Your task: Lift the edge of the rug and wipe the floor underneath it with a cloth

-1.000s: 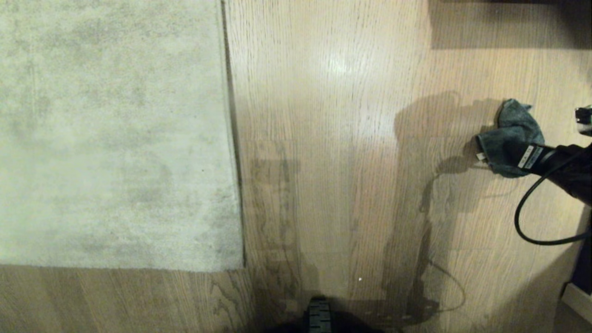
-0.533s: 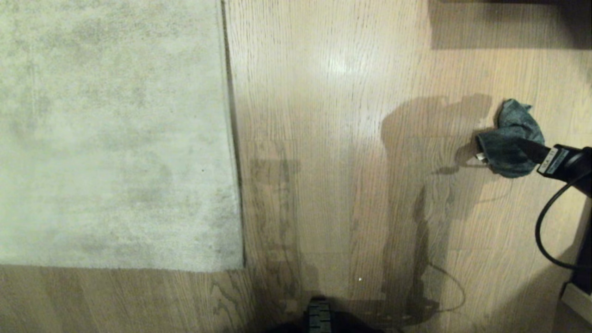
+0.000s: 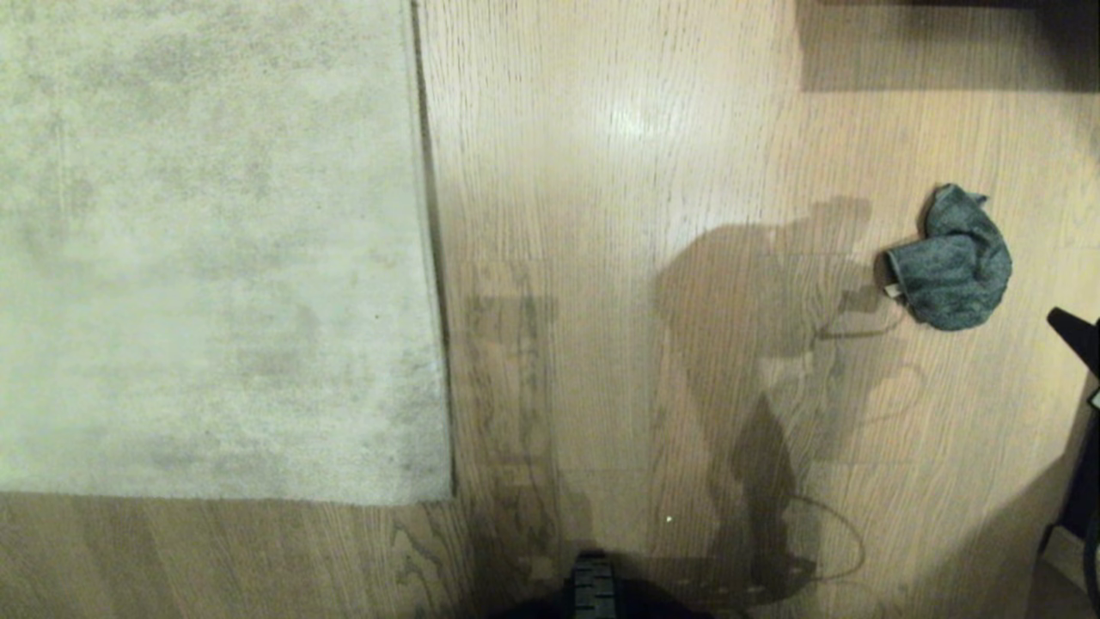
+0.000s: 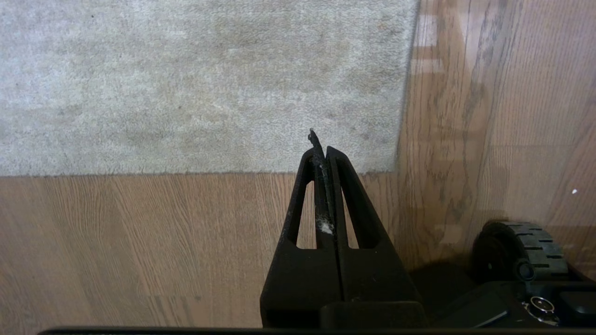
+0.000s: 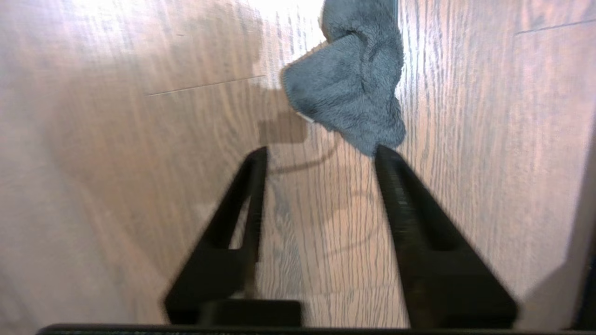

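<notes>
The rug edge (image 3: 434,258) is lying flat on the floor (image 3: 601,172), its straight border running away from the robot and its square corner (image 3: 449,497) sitting near the robot's base; nothing is lifting it. The cloth (image 3: 952,262) is lying crumpled on the wood-grain planks well to the right of the rug, with bare floor between the two, and nothing is touching it. The right gripper (image 5: 321,156) is hanging just short of the cloth, its fingers (image 5: 405,195) spread apart with only bare floor between them and one fingertip lining up with the cloth's nearest fold; it is holding nothing. In the head view only a dark tip of the right arm (image 3: 1078,331) is showing at the right margin, below the cloth. The left gripper (image 4: 321,149) is pointing toward the rug's corner from above the planks, its fingers pressed together and gripping nothing. A black wheel (image 4: 521,244) of the base is resting on the floor beside it.
</notes>
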